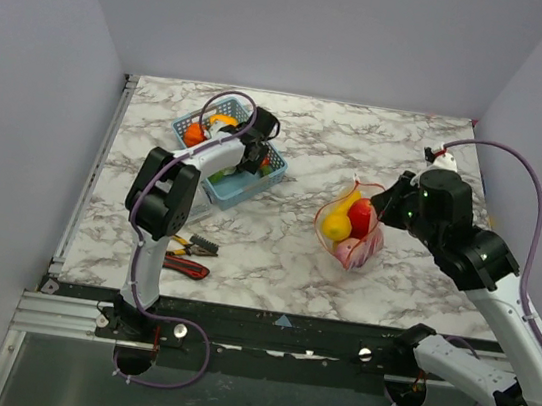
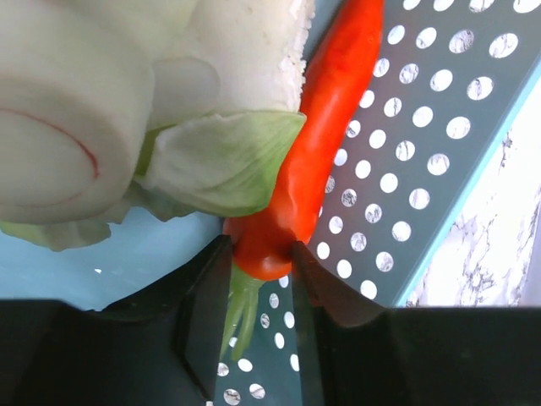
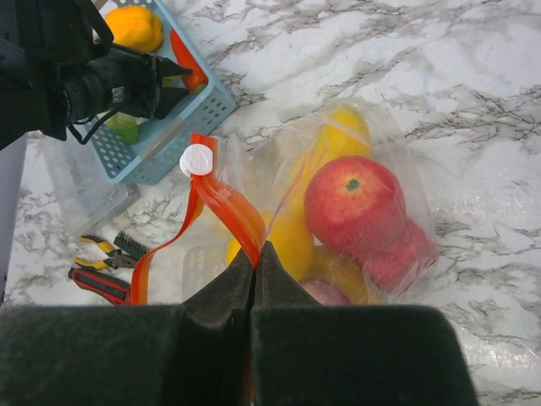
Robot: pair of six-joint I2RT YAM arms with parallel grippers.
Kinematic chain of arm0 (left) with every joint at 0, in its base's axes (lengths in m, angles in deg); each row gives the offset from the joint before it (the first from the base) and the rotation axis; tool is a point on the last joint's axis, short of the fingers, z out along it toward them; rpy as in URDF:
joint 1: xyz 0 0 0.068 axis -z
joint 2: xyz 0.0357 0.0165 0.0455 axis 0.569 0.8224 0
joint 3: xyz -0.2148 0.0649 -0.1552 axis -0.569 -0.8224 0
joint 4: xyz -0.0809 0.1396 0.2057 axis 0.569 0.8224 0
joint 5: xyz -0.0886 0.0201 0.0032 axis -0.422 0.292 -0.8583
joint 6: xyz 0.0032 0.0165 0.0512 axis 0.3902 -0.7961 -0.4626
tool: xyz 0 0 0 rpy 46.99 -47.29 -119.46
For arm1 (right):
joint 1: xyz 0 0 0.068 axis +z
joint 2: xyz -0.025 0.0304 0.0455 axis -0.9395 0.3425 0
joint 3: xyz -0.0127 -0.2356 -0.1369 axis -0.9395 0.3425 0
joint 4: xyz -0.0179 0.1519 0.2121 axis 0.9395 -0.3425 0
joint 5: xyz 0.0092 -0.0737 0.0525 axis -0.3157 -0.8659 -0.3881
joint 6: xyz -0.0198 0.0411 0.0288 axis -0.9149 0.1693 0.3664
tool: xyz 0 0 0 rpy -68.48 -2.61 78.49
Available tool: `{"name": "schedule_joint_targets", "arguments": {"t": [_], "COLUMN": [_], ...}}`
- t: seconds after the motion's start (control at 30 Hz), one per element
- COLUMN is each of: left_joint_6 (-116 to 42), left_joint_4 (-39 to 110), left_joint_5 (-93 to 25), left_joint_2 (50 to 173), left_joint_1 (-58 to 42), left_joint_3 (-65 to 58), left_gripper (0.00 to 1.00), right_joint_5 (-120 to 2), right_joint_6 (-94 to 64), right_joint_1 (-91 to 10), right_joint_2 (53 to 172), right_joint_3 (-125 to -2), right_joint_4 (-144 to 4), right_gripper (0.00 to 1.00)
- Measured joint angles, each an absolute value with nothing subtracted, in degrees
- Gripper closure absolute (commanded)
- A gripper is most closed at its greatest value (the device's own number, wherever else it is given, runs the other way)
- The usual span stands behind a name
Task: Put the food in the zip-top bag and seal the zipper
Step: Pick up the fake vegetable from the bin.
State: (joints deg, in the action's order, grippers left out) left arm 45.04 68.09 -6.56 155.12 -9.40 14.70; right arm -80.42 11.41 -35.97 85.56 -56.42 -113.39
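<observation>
Pretty sure this is the loading step, nowhere near sealing. On the left wrist cam, the left gripper (image 2: 258, 252) has its two fingers closing around the stem end of a glossy red toy chili pepper (image 2: 325, 144), which lies against a pale green-and-white leafy toy vegetable (image 2: 211, 161). Both are down in the blue lattice plastic basket (image 1: 227, 189), upper left of centre in the overhead view.

The clear crinkly plastic zip-top bag (image 3: 262, 156) sits right of centre, with a red toy apple (image 3: 353, 205) and some yellow pieces inside. The right gripper (image 3: 254, 254) is clamped tight on the orange-red zipper strip (image 3: 221, 199), holding the mouth up.

Next move, I'd guess: lift the chili clear of the basket wall, carry it right and drop it through the mouth. The zipper can wait, since there's more food in the basket.
</observation>
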Motion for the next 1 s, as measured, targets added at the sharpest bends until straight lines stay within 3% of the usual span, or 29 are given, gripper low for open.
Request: {"name": "schedule_joint_targets", "arguments": {"t": [0.33,0.83,1.0], "left_joint_6": [42.0,34.0,32.4], "left_joint_4": [63.9,55.8,56.8], "left_joint_5": [-8.0,-15.8,-17.3], "left_joint_2": [153.5,145.9,147.0], "left_joint_1": [-9.0,-6.4,-6.6], "left_joint_3": [11.2,-3.0,0.7], "left_gripper": [0.66,0.42,0.44], "right_joint_5": [-80.5,-80.4,-80.4], "right_joint_6": [11.6,11.8,11.8], "right_joint_1": [-36.0,-36.0,-36.0], "right_joint_2": [84.7,84.7,84.8], "right_joint_3": [-56.7,-55.6,-55.3], "right_joint_4": [-113.8,-113.5,-113.3], "right_gripper": [0.99,0.99,0.99]}}
